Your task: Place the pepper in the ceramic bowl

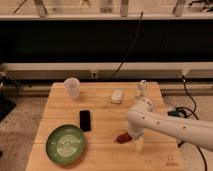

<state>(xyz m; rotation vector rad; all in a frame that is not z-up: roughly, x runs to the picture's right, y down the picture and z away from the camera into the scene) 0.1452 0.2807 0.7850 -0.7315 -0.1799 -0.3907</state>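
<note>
The pepper (121,137), small and dark red, lies on the wooden table (100,107) right of centre near the front edge. My gripper (137,144) reaches down from the white arm (165,125) that comes in from the right. It is at the pepper's right end, which it partly hides. The ceramic bowl (65,144), wide, green and ringed inside, sits at the table's front left, empty, well to the left of the gripper.
A black phone (85,120) lies between the bowl and the pepper. A translucent white cup (72,87) stands at the back left. A small white object (116,95) and a small clear container (142,89) sit at the back right. Cables hang behind the table.
</note>
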